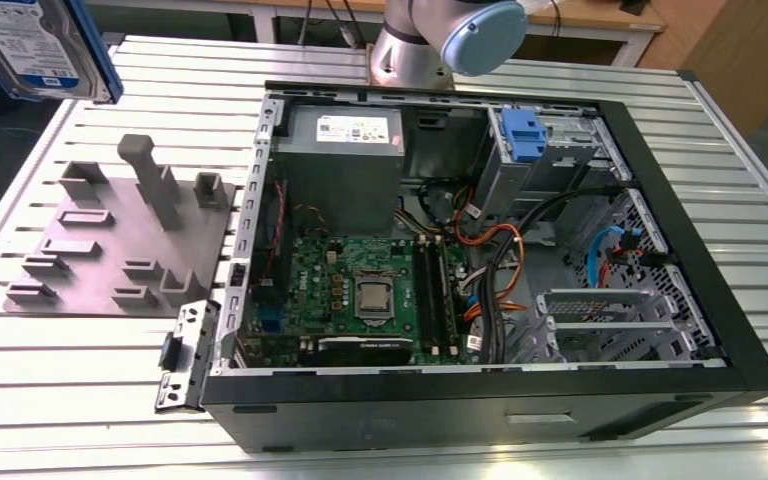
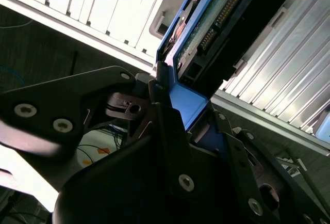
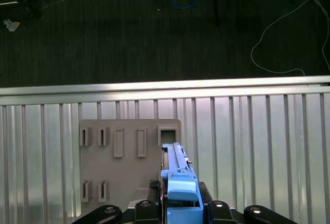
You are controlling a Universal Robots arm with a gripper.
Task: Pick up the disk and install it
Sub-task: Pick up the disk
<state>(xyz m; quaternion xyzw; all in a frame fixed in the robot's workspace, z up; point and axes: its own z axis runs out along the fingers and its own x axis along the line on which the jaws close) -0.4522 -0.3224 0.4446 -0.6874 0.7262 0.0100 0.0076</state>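
Pick-up looks done: the black gripper [image 3: 178, 211] clamps the blue-railed silver metal disk [image 1: 35, 45] above the grey slotted plate [image 1: 97, 255], well apart from the open black computer case [image 1: 711, 335]. Installing, I'd judge, needs the disk squared up first.

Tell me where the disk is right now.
In the exterior view's top left corner, the disk hangs above the grey fixture plate, left of the open computer case; both wrist views show it clamped in the end effector.

Even bright room light, second wrist view backlit, seemingly blown-out highlights
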